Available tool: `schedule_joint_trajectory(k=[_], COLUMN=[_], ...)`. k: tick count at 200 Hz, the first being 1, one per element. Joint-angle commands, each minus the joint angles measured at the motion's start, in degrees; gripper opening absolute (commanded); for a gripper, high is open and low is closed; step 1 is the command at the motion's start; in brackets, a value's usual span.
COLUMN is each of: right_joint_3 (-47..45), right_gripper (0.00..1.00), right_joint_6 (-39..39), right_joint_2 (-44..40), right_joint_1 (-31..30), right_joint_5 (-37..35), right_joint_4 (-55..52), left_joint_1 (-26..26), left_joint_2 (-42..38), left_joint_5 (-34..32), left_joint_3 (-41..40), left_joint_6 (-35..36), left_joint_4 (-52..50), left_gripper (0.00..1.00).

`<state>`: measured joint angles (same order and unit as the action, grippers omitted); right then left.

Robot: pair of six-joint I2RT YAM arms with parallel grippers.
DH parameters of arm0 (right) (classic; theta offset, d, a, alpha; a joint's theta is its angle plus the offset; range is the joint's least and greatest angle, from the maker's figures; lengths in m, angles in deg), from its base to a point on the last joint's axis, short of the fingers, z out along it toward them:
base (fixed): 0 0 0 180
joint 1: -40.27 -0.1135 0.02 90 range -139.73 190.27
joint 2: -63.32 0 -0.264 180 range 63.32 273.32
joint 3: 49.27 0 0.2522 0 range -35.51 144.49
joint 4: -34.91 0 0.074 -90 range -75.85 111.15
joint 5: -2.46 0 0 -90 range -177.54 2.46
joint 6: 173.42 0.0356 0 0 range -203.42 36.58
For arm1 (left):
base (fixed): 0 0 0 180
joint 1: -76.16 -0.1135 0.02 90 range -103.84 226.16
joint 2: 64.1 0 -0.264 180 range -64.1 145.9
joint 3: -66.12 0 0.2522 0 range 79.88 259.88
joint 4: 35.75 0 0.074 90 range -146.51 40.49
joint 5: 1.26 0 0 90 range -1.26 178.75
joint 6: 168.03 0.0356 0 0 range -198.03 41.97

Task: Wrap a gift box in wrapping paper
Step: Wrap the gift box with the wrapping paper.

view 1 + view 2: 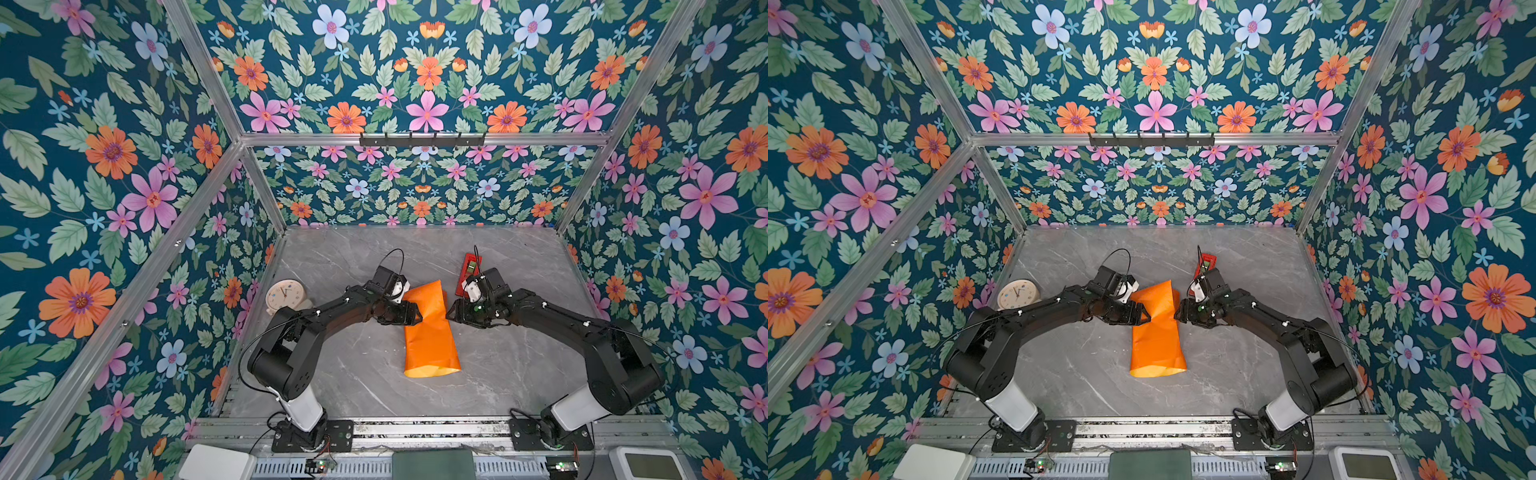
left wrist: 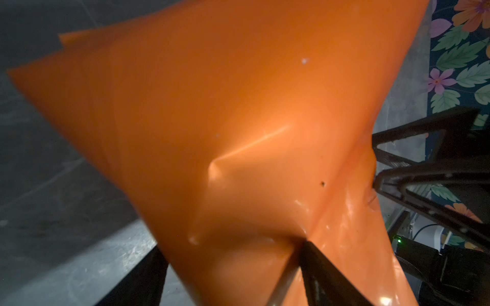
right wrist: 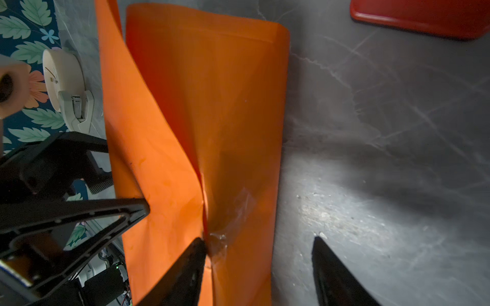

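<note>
Mid-task. The glossy bright-orange wrapping paper sheet (image 1: 432, 340) is already rolled lengthwise into 1 flattened tube. The dark navy gift box is not seen in any view and is judged to be hidden inside. A small bump under the paper in the left wrist view may be a box corner, but this cannot be confirmed. A clear shiny patch by the seam in the right wrist view looks like tape, not certain. Both tube ends are open, with the matte yellow inner side shown at the near end. The end folds and their taping are judged still to be done.

The tube is laid about the middle of the grey marble-look bench (image 1: 353, 374), its long axis running from the near edge toward the far edge. The waist is pinched in and creased where the grippers meet it. Elsewhere the paper is smooth and loosely bulged, not tight.

The left gripper (image 1: 417, 317) is set against the tube's left side at the waist, jaws apart, with paper lying between them; no clamp is made out. The right gripper (image 1: 449, 314) is set against the right side, jaws apart, with 1 finger tip touching the crease and the other over bare bench.

A narrow red tape dispenser (image 1: 469, 270) is parked just beside the tube's far end, toward the right edge. A cream round clock (image 1: 284, 296) is placed by the bench's left edge.
</note>
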<state>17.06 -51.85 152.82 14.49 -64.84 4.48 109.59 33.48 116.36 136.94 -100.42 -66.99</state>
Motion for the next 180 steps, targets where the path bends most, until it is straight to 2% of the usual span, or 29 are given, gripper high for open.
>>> schedule_joint_trajectory(k=[1, 75, 105, 136, 180], right_joint_3=[0.32, -0.77, -1.15, -1.25, -1.43], right_gripper=[0.63, 0.61, 0.66, 0.68, 0.60], right_joint_6=[-0.17, 0.11, 1.20, 0.91, 0.25], right_joint_2=[0.66, -0.55, -2.63, -3.02, -0.93], right_joint_1=[0.03, 0.10, 0.85, 1.16, 1.12], right_joint_5=[0.42, 1.57, 4.91, 4.28, 3.23], right_joint_4=[0.05, 0.11, 1.61, 1.08, 0.71], left_joint_1=[0.23, 0.23, 0.23, 0.28, 0.23], left_joint_2=[1.03, 1.12, 1.38, 1.30, 1.30], left_joint_5=[-7.53, -7.49, -7.32, -7.31, -7.14], left_joint_3=[-0.90, -0.65, -0.72, -0.63, -0.63], left_joint_6=[1.76, 1.74, 1.66, 1.73, 1.66], left_joint_4=[-8.89, -8.89, -8.89, -8.80, -8.72], left_gripper=[0.80, 0.80, 0.79, 0.79, 0.79])
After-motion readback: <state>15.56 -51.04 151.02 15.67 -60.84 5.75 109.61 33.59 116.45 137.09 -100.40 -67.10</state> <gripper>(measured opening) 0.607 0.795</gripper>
